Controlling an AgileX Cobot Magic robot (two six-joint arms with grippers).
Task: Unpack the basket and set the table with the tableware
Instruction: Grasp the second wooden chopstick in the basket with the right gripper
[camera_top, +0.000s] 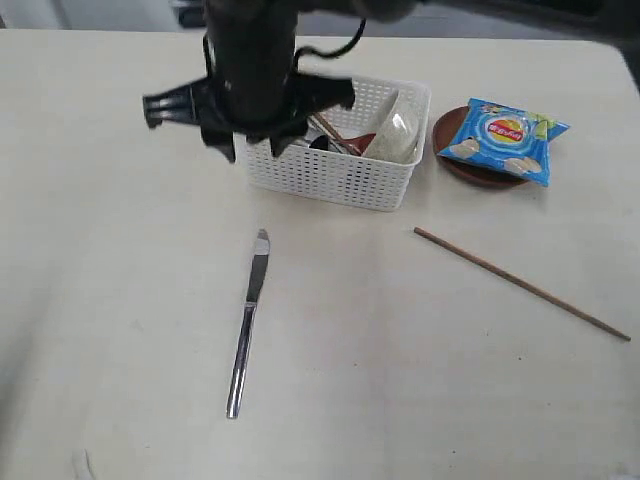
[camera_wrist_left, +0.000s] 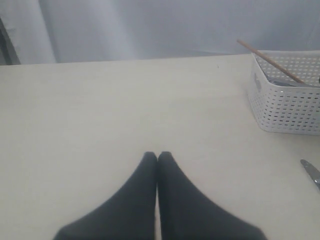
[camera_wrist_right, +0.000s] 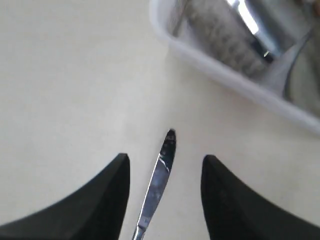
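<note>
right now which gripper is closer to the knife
Right. The right gripper is open over the knife, which lies well below its fingers. The left gripper is shut and sits well off to the knife's side.

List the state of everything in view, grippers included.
left gripper: shut, empty
right gripper: open, above the knife
knife: flat on table, free
chopstick: flat on table
basket: upright, not empty
plate: on table, under chip bag
chip bag: on plate

The knife (camera_top: 247, 325) lies on the table (camera_top: 120, 300) before the basket (camera_top: 335, 182), one chopstick (camera_top: 522, 285) to its right.
</note>
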